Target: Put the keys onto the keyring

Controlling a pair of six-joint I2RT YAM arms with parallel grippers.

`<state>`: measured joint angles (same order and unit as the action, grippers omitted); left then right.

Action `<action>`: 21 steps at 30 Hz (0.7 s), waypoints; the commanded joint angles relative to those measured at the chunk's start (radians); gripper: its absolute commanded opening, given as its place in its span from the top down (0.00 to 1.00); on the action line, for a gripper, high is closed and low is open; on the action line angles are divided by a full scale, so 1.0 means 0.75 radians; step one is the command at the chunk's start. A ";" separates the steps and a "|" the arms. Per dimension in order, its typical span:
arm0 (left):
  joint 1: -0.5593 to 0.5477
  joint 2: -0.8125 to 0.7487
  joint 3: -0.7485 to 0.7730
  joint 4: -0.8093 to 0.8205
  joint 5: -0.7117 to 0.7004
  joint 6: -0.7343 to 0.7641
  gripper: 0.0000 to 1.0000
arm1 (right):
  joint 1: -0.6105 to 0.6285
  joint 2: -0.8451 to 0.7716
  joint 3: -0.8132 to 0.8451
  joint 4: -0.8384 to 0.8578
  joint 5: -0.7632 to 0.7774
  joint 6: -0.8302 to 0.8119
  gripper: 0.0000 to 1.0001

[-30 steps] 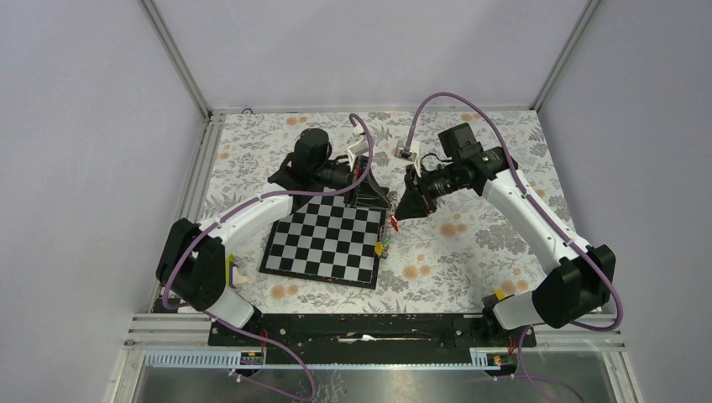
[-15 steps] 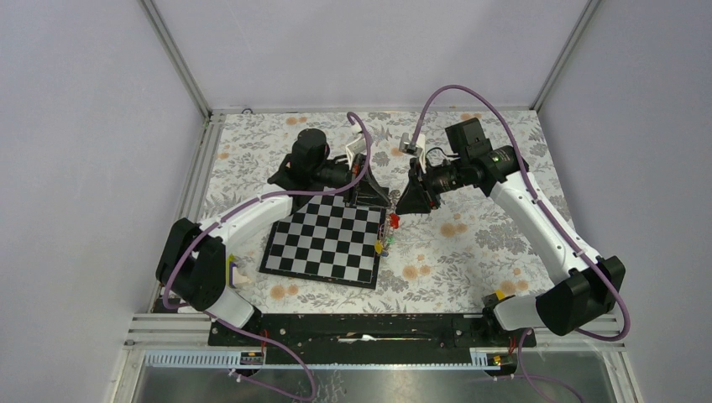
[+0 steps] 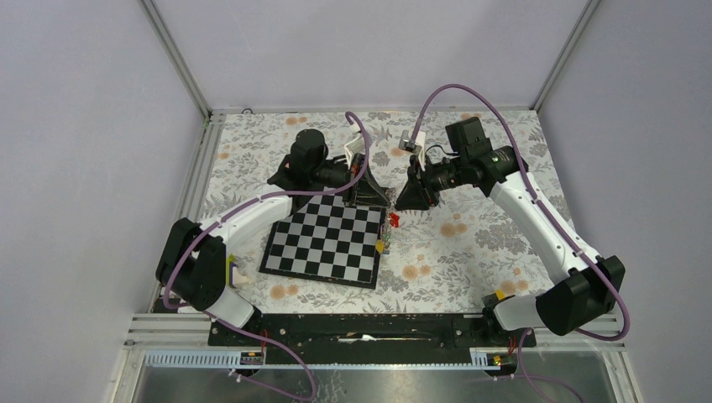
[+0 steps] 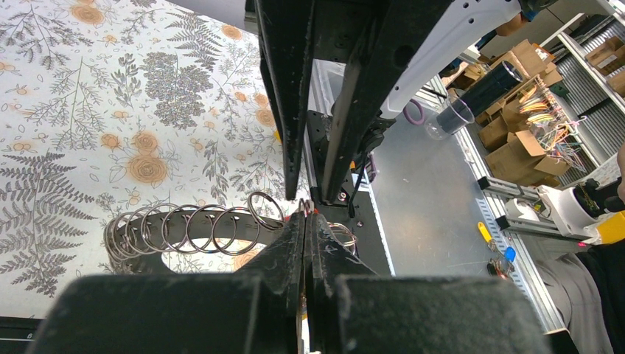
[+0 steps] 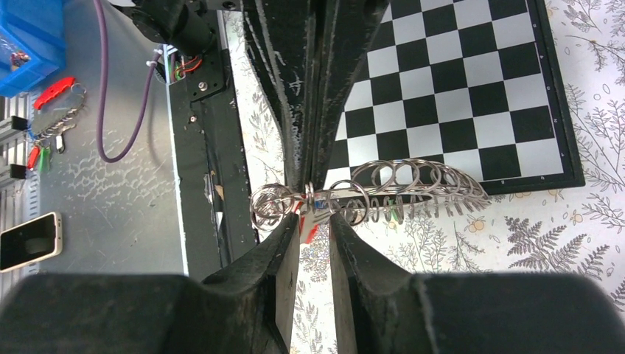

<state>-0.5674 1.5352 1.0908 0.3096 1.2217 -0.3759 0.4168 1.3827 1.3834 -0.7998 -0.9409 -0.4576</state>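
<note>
My left gripper (image 4: 306, 215) is shut on the edge of a grey metal keyring (image 4: 304, 205), held up over the chessboard's far right corner (image 3: 375, 201). A row of several more rings (image 4: 191, 228) hangs on a black strip beside it. My right gripper (image 5: 313, 221) faces it tip to tip, jaws a little apart. A key with a red tag (image 5: 307, 230) hangs from the rings between its fingertips. A green tag (image 5: 394, 215) shows further along the row. From above, the red tag (image 3: 393, 220) and a yellow tag (image 3: 379, 246) dangle below both grippers.
The chessboard (image 3: 323, 243) lies on the flowered cloth left of centre. A black rail (image 3: 361, 327) runs along the near edge by the arm bases. Off the table are a phone (image 5: 29, 240), another key bunch (image 5: 51, 125) and a blue bin (image 5: 29, 44).
My right arm has raised its gripper slightly; the red tag moved a little with it. The left arm stayed put.
</note>
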 commanded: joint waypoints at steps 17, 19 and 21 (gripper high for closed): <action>-0.002 -0.044 0.005 0.123 0.039 -0.028 1.00 | -0.008 -0.022 -0.006 0.042 -0.087 0.024 0.71; -0.002 -0.041 0.007 0.125 0.038 -0.032 1.00 | -0.008 -0.019 -0.013 0.051 -0.093 0.030 0.71; -0.002 -0.039 0.007 0.126 0.037 -0.034 1.00 | -0.007 -0.014 -0.024 0.062 -0.098 0.039 0.71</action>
<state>-0.5674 1.5352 1.0859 0.3164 1.2236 -0.3927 0.4168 1.3827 1.3766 -0.7921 -0.9699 -0.4465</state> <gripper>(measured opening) 0.010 0.292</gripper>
